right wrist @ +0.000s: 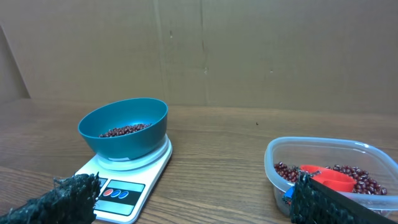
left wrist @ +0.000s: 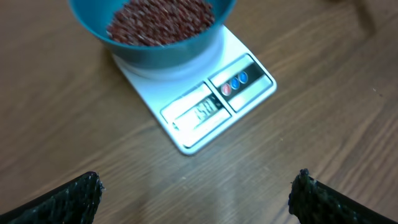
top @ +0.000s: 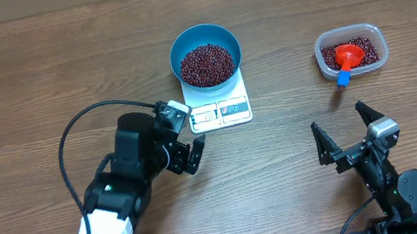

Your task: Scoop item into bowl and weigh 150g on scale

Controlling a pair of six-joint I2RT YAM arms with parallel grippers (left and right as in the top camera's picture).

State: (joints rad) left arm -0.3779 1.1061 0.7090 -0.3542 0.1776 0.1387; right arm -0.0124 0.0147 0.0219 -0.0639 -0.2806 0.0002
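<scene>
Beans lie in two places, and from the left the order runs as follows. The left tool (top: 192, 133) hangs open and empty just beside the display edge of the scale (top: 233, 110). On the scale stands the blue bowl (top: 177, 54), holding a good heap of beans (top: 206, 63). Well to the right, a clear tub (top: 372, 35) holds more beans and a red scoop (top: 347, 53). Nearest, the right tool (top: 337, 116) is spread wide, gripping nothing.

The step seems to be checking the weight. Read first, keep both tools off the scale, and add or remove only a few beans at a time.

The display (left wrist: 200, 111) is blurred and its digits are unsure. The bowl hides the scale's platform.
</scene>
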